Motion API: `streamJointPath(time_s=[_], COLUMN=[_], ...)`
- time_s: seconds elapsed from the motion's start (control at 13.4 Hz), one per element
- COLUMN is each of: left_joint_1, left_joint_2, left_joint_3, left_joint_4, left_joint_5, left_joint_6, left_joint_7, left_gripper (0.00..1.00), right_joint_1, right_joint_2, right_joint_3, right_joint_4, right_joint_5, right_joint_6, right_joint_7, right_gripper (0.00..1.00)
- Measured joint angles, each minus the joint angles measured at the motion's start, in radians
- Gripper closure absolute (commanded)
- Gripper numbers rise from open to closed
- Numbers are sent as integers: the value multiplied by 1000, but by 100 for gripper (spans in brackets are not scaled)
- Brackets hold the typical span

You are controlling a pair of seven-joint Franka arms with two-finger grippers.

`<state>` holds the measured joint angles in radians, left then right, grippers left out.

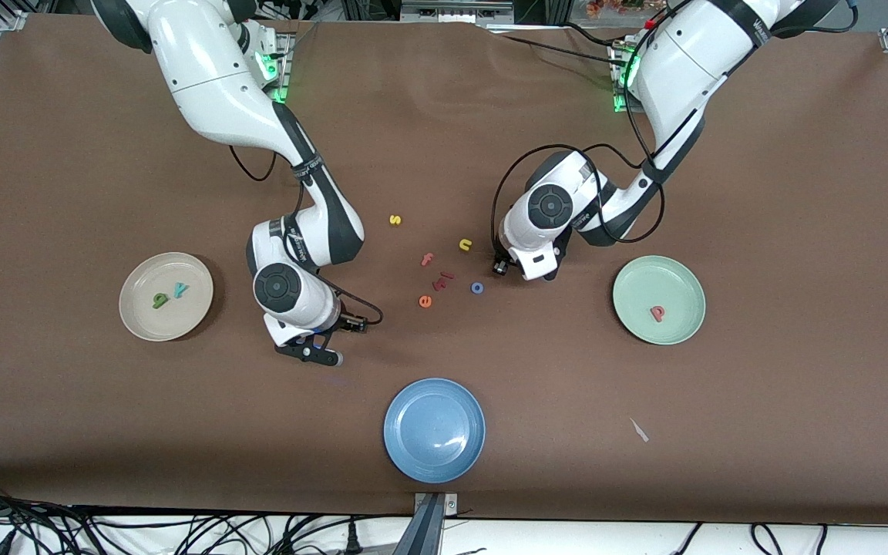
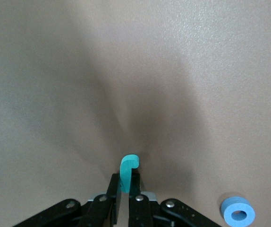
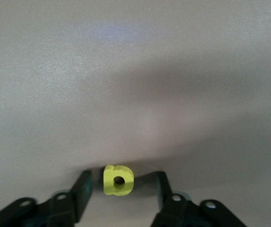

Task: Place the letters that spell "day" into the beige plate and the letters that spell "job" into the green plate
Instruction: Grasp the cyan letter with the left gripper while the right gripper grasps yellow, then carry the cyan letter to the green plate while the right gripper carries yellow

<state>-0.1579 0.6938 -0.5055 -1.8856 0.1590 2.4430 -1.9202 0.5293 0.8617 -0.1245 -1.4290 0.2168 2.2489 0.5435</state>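
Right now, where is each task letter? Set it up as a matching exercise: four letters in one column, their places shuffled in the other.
Letters:
1. teal j
2. yellow a
3. pink-red b
4. green d

Places:
A. in the beige plate
B. clamped in the left gripper
C. in the green plate
D. on the table, between the open fingers of the right gripper

Pairs: 1-B, 2-D, 3-C, 4-A

Even overhead lighting is noted; soft shadows are cast beside arms. Glare is seen on the blue plate (image 1: 434,430). Wrist views are dimmer, slightly soft.
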Motion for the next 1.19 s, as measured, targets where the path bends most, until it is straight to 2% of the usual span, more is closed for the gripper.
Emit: streamJointPath(time_s=[0.15,0.37,0.67,0.9,1.04,1.19], left_joint_1=[0,9,66,143,199,255], left_joint_2=[-2,-19,-63,-83,-88,-95], left_joint_3=[1,4,7,9,11,12], left_joint_4=[11,69,99,104,105,106], left_joint_5=[39,137,189,190,190,190], left_joint_6=[-39,-173,-272,-306,-315,-357], left_joint_7=[-1,-1,110,273,383,492], left_gripper=[100,100,100,100,100,100], right_joint_1=[0,1,0,-25,-43,-52], right_joint_2=[0,0,0,-21,-64,-134], right_joint_3=[0,0,-2,-19,-66,-127], right_joint_4=[2,6,20,76,62,-12], right_joint_5=[0,1,0,-1,-1,-1], right_joint_6=[-1,-1,-22,-150,-223,-248], right_joint_7=[0,4,0,-104,-242,-394], right_gripper=[74,91,95,97,97,97])
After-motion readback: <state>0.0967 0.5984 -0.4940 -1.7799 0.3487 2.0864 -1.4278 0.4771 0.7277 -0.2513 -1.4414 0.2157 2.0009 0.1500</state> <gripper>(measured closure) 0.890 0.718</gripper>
